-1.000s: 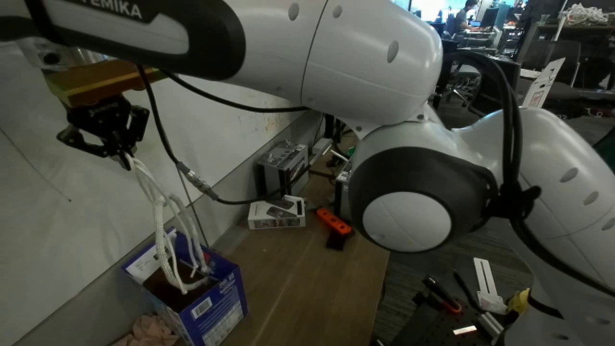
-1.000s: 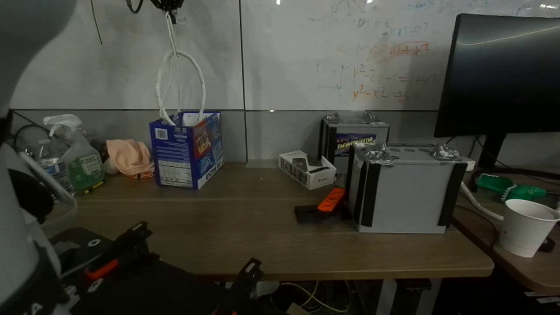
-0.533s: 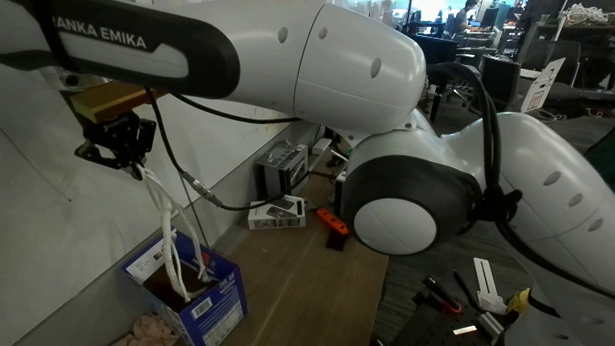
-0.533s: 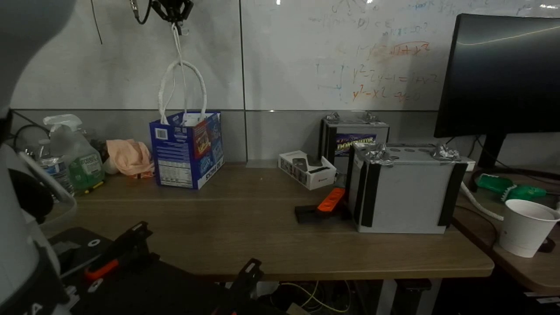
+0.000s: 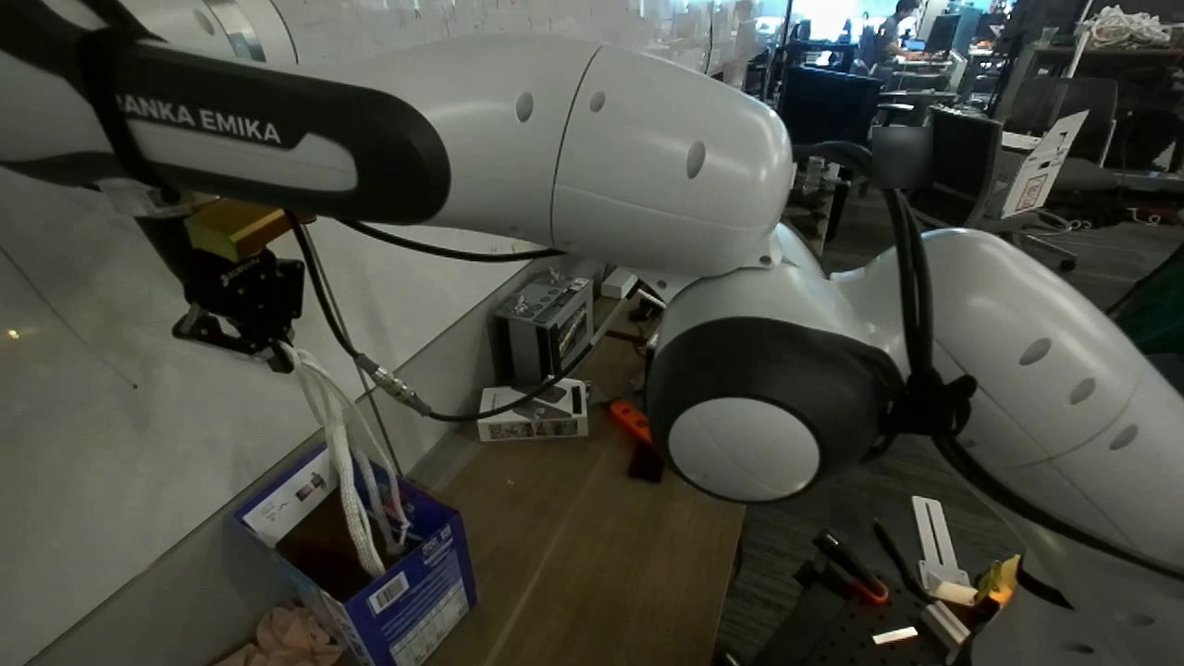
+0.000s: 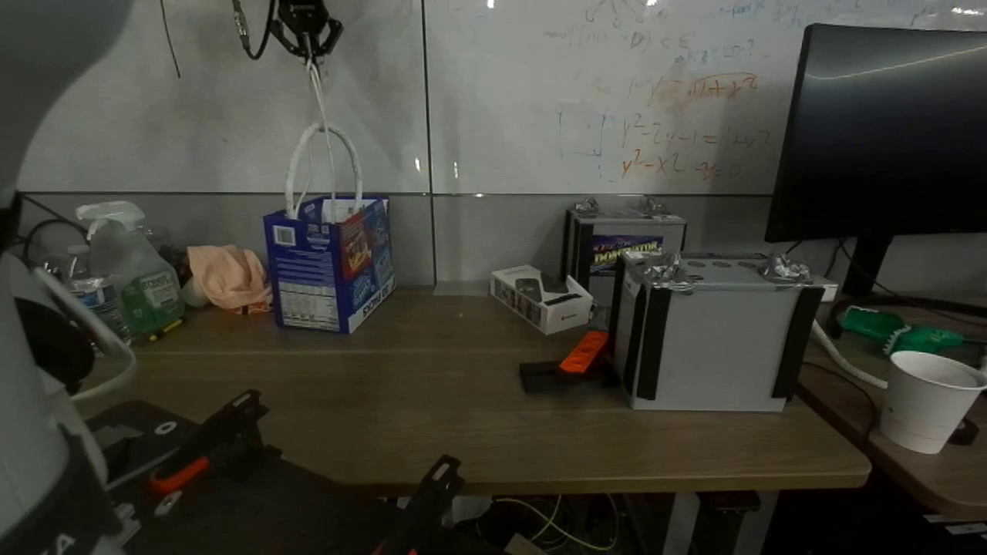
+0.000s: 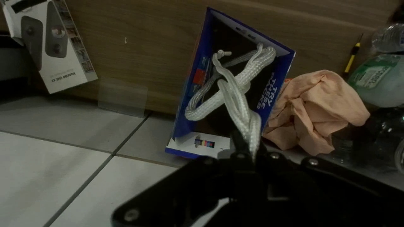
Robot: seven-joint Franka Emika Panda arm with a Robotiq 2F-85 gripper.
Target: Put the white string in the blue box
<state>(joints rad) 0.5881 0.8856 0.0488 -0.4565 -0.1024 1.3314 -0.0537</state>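
while the gripper point(image 6: 309, 55) pinches the white string point(image 7: 240, 80), its loops hang into the blue box point(image 6: 308, 270)

because the jaws are clenched on the string's upper folds, the rest hangs beneath the gripper in both exterior views. cord: thick, braided, doubled over and crossing itself; one small knot shows in the wrist view. box, upright below the gripper: printed card, rectangular, flap edged white, inside dark brown. lower loops sit below its rim.

right of the gripper in the wrist view: a peach cloth point(image 7: 315, 110), crumpled and matte; farther right, a rounded bottle point(image 7: 375, 78) with a green label. upper left of the gripper: a white carton point(image 7: 55, 50), flat-sided, printed. under these, a wood-grained tabletop point(image 7: 135, 28).

hard to read: the gripper's black parts run together in the wrist view; its upper end is cut off in an exterior view, bottle and carton at the wrist view's edges. cannot tell whether the cord touches the box floor.
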